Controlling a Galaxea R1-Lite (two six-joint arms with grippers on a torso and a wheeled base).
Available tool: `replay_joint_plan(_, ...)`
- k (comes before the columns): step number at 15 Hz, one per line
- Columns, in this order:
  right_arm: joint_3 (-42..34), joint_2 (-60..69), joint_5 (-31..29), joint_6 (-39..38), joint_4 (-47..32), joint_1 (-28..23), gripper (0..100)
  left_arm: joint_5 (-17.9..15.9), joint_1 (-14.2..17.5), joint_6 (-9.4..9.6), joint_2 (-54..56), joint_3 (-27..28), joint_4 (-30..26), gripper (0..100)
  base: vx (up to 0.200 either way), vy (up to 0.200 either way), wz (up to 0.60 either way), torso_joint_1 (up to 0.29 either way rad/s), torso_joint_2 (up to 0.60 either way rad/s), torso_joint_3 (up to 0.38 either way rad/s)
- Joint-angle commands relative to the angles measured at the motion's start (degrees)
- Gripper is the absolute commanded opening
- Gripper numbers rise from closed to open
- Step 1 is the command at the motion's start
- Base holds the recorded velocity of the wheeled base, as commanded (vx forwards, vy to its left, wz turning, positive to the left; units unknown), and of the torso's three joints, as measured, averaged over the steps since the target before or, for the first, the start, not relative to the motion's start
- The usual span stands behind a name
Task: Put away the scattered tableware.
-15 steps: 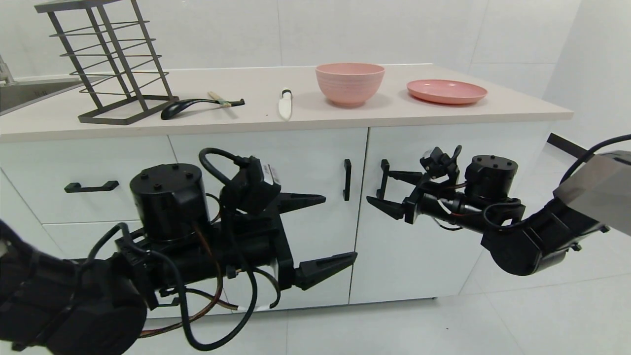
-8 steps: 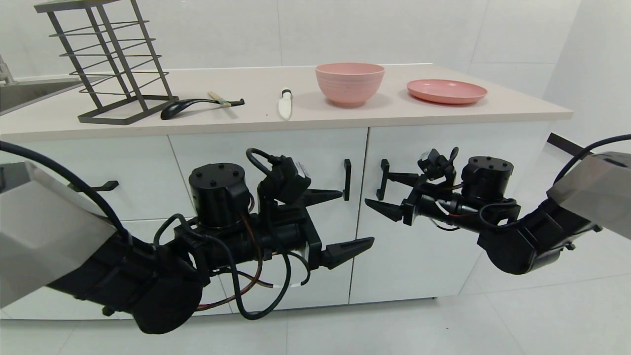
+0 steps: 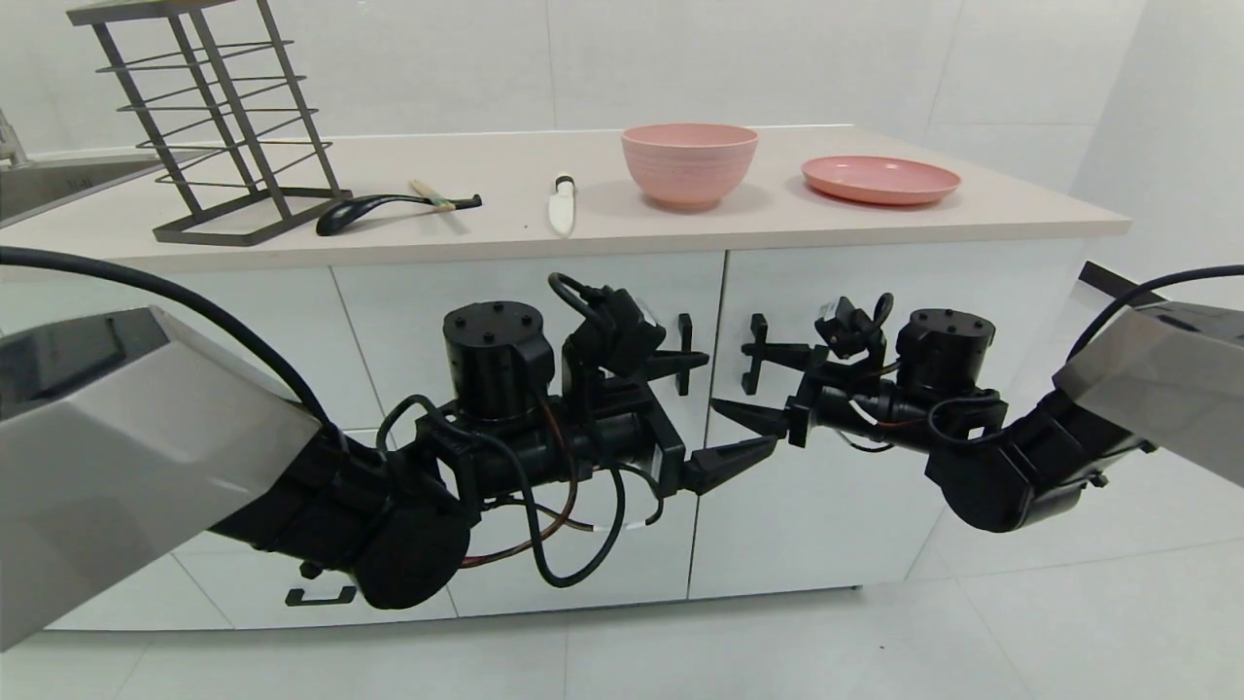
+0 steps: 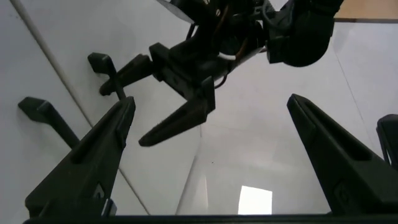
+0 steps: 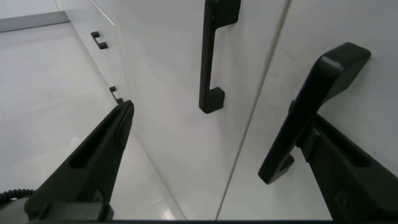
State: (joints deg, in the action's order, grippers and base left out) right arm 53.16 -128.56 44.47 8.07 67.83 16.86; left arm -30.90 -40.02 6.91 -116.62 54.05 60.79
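Counter (image 3: 505, 233) top, from the robot's left: sink (image 3: 58, 180) corner at the edge, then black wire dish rack (image 3: 224, 126), upright, nothing in its slots. Just beside the rack's base lies a black spoon (image 3: 379, 207), with chopsticks (image 3: 432, 194) lying across its handle. White knife (image 3: 562, 206) lies near the front edge, apart from the spoon. Pink bowl (image 3: 690, 163) stands upright past the knife, pink plate (image 3: 881, 180) flat, near the bowl but not touching. All tableware is on the counter, none in the rack

Below counter level, in front of the white cabinet doors (image 3: 836, 428): left gripper (image 3: 714, 413) has fingers spread wide, nothing between them. Two black vertical door handles (image 3: 685, 355) sit either side of the door seam. Right gripper (image 3: 736, 379) has fingers apart too, holding nothing, upper finger close by the right door's handle, contact cannot tell. The two grippers face each other, tips near, not touching
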Motion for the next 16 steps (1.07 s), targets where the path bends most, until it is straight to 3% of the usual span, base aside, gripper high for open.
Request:
replay_joint_plan(1, 0.36, -0.73, 1.85, 0.1, 0.02, 0.19, 100, -0.03, 0.3, 0.03, -1.07, 2.81, -0.94, 100, 0.0, 0.0, 0.0, 0.0, 0.0, 0.0)
replay_joint_plan(3, -1.48, 0.07, 7.65, 0.28, 0.11, 0.28, 100, -0.03, 0.65, 0.03, -1.16, 3.16, -1.82, 100, 0.0, 0.0, 0.0, 0.0, 0.0, 0.0)
replay_joint_plan(6, -7.64, 2.97, 9.14, 0.02, 4.15, -0.42, 100, -0.03, 1.17, 0.03, -2.04, 4.83, -1.64, 100, 0.0, 0.0, 0.0, 0.0, 0.0, 0.0)
replay_joint_plan(9, -16.95, 8.94, 11.43, 0.02, 7.93, -2.71, 100, -0.21, 1.61, 0.03, -6.26, 13.01, -2.52, 100, 0.0, 0.0, 0.0, 0.0, 0.0, 0.0)
replay_joint_plan(12, -21.08, 12.72, 11.6, 0.02, 8.81, -2.71, 100, -0.3, 0.82, 0.03, -11.88, 20.48, -2.79, 100, 0.0, 0.0, 0.0, 0.0, 0.0, 0.0)
replay_joint_plan(16, -21.52, 13.51, 11.69, 0.02, 8.9, -2.62, 100, -0.47, -3.31, -0.41, -15.22, 30.06, -7.01, 100, 0.0, 0.0, 0.0, 0.0, 0.0, 0.0)
